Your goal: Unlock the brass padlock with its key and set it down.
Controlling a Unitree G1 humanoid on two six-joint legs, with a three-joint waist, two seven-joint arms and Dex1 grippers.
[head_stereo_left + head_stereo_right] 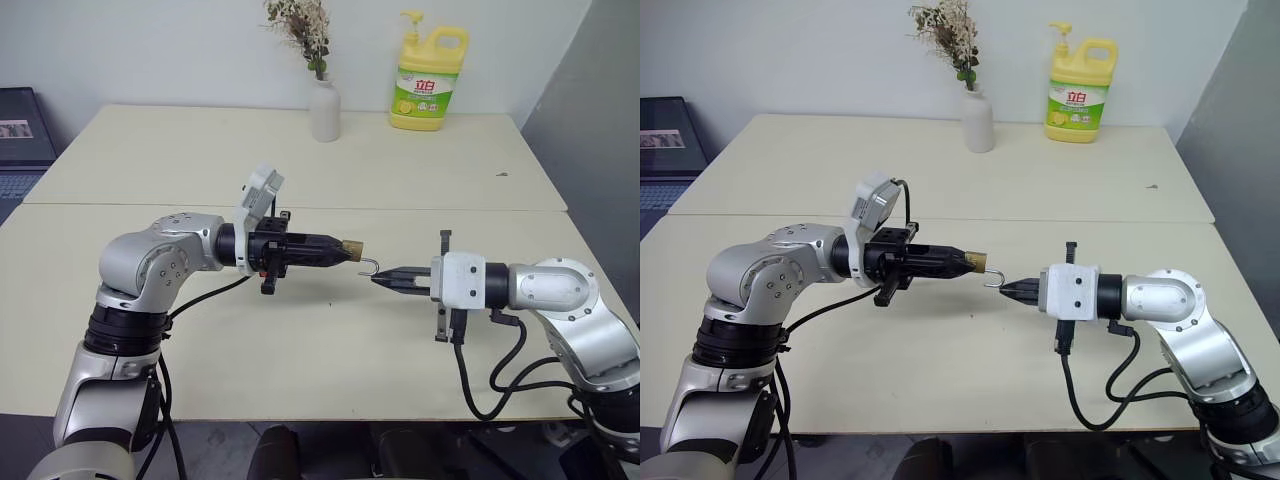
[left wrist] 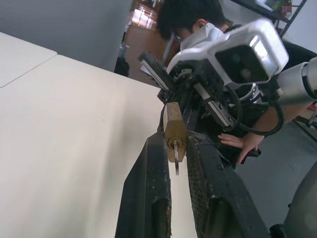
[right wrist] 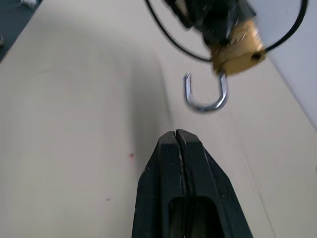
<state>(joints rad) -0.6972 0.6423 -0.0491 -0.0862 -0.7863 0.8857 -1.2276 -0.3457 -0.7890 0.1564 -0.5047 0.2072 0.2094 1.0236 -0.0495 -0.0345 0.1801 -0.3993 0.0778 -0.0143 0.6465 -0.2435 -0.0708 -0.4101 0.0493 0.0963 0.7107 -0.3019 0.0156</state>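
The brass padlock (image 1: 351, 247), small and golden with its silver shackle swung open like a hook, is pinched between the left fingers (image 2: 148, 188), held in the air above the bench (image 1: 300, 340) near its front edge. The left wrist view shows its key (image 2: 176, 157) seated in the keyhole. The right gripper (image 1: 383, 279) (fingers pressed together, empty) points at the shackle, just apart.

- Left arm raised, gripper (image 1: 340, 250) level, pointing right, fingers clamped on padlock (image 1: 351, 247).
- Right gripper (image 1: 378, 279) pointing left, tilted slightly down, fingers closed, empty.
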